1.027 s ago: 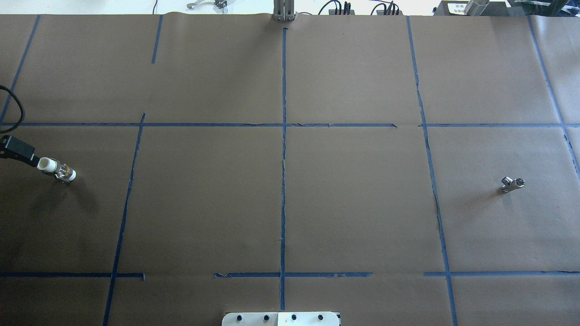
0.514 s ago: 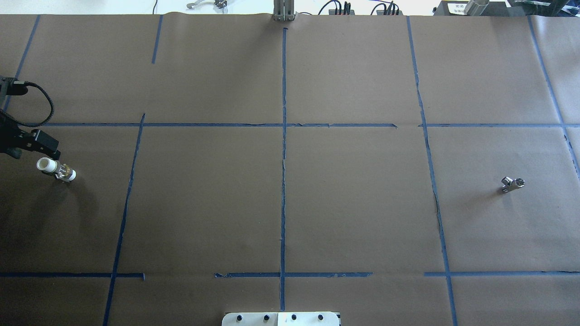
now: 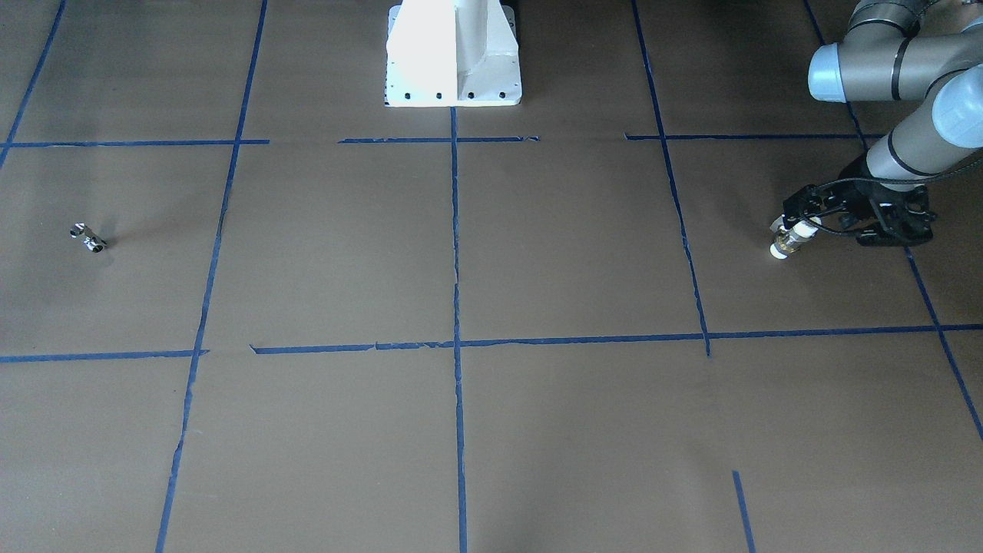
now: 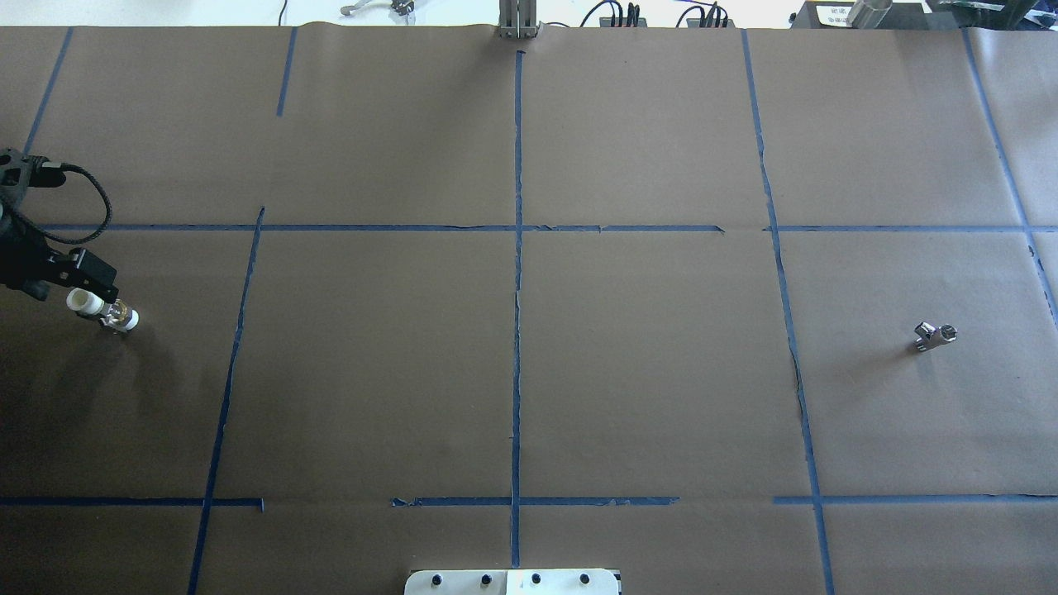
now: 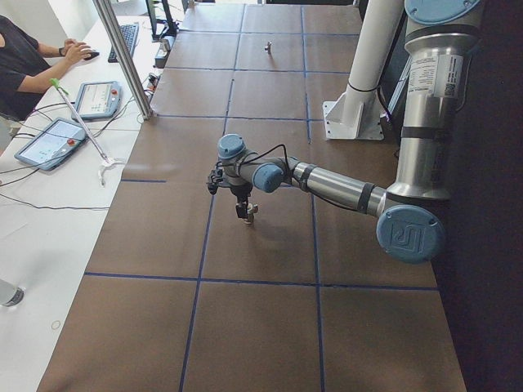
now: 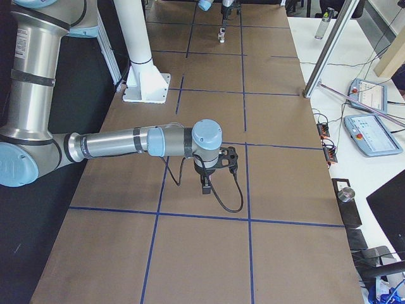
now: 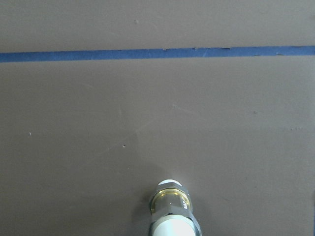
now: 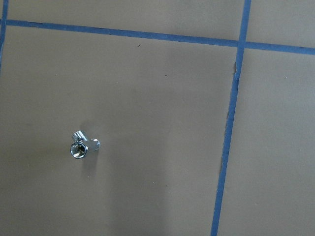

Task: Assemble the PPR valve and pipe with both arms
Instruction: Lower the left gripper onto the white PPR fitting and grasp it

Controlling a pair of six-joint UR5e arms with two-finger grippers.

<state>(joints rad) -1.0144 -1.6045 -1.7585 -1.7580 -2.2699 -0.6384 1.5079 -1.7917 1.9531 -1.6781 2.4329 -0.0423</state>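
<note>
The PPR valve (image 4: pixel 106 311), white ends and brass middle, rests tilted on the brown paper at the table's far left; it also shows in the front view (image 3: pixel 791 240) and at the bottom of the left wrist view (image 7: pixel 172 211). My left gripper (image 4: pixel 89 281) hovers close over its upper white end, jaws looking spread, not holding it (image 3: pixel 799 215). The chrome pipe (image 4: pixel 934 335) lies alone at the far right and shows in the right wrist view (image 8: pixel 81 146). My right gripper (image 6: pixel 205 185) hangs high above the table; I cannot tell if it is open.
Blue tape lines (image 4: pixel 517 289) divide the brown paper into squares. The white pedestal base (image 3: pixel 453 54) stands at the robot's edge. An operator's table with tablets (image 5: pixel 94 98) and a metal post (image 5: pixel 122 57) runs along the far side.
My left gripper has come down toward the valve and now sits closer over its white upper end. The valve and pipe have not moved.
</note>
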